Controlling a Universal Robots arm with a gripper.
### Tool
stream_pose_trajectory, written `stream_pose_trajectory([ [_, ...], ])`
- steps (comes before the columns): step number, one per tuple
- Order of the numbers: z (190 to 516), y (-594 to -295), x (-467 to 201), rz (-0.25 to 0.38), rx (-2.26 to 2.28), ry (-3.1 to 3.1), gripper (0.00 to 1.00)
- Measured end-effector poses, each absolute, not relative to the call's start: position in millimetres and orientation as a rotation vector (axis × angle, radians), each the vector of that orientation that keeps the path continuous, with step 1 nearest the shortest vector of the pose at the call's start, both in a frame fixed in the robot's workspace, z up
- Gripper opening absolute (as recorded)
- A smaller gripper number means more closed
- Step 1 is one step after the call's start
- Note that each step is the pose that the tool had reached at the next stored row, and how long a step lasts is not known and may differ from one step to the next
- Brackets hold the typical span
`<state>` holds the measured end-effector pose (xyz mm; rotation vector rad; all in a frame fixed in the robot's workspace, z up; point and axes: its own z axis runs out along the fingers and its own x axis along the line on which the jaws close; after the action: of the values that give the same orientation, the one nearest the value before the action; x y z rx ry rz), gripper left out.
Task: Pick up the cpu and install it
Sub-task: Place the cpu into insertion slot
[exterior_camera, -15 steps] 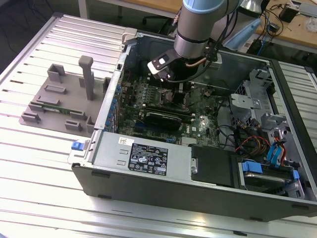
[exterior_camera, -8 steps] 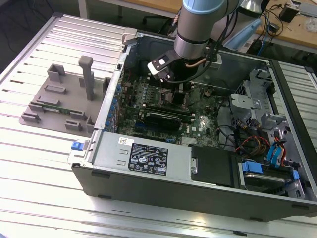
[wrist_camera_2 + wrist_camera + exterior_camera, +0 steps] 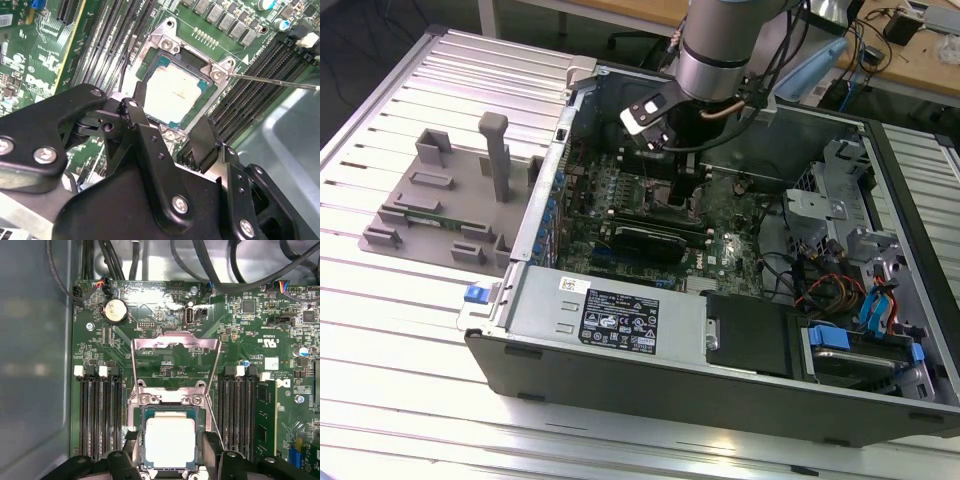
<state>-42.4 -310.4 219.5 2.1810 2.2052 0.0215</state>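
Over the socket (image 3: 172, 410): gripper (image 3: 171, 109) jaws spread, straddling the cpu (image 3: 170, 442), gripping nothing.
Risk: a finger nudge could skew the cpu; load plate (image 3: 175, 347) stands open.

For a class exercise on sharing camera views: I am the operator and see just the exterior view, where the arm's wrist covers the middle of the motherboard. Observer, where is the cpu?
Observer: In both wrist views the cpu lies flat in the socket, silver top up.
Operator: Is the retaining frame closed over it?
Observer: No. In the first wrist view the metal load plate stands swung open, clear of the cpu.
Operator: And the gripper?
Observer: In the second wrist view the gripper is open, with one finger on each side of the cpu. I cannot tell whether they touch it.
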Motion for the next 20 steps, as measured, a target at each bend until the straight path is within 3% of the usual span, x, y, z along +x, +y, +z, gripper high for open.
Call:
stream_pose_trajectory([
  [4,220.3,-310.4,-42.5,0.021,2.181,2.205,0.6],
  [6,220.5,-310.4,-42.5,0.021,2.181,2.205,0.41],
  [7,220.6,-310.4,-42.5,0.021,2.181,2.205,0.41],
  [12,221.6,-310.4,-42.5,0.021,2.181,2.205,0.11],
  [20,213.8,-310.9,-42.8,0.024,2.18,2.204,0.11],
])
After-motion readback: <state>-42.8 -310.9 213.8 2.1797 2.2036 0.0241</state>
